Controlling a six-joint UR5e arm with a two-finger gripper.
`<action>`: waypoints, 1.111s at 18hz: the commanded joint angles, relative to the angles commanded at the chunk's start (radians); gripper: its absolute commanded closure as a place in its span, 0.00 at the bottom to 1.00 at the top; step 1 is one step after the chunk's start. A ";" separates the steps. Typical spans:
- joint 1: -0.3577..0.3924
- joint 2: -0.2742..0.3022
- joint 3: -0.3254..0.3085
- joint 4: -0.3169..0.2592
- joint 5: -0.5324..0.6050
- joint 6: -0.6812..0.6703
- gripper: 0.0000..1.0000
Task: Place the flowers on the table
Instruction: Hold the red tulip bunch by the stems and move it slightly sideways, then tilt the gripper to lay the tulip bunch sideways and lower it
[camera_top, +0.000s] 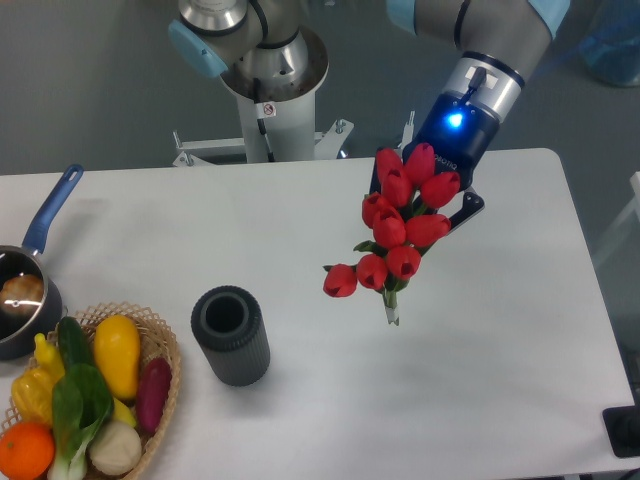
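The bunch of red tulips (402, 228) has bright red heads and green stems, pale at the cut ends. The gripper (432, 203) is black, below a dark wrist section with a glowing blue light. The smooth matte worktop (520, 380) is plain white. The ribbed cylindrical vase (231, 335) is dark grey. The woven wicker basket (160, 345) is tan, holding a yellow pepper (117, 353), green leaves, a purple piece and an orange fruit (24, 450). The metal saucepan (22, 300) has a blue handle.
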 joint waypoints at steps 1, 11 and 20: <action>0.000 0.006 0.000 -0.002 0.034 0.000 0.64; -0.067 0.038 -0.001 -0.008 0.305 0.000 0.64; -0.136 0.035 -0.005 -0.009 0.535 0.000 0.63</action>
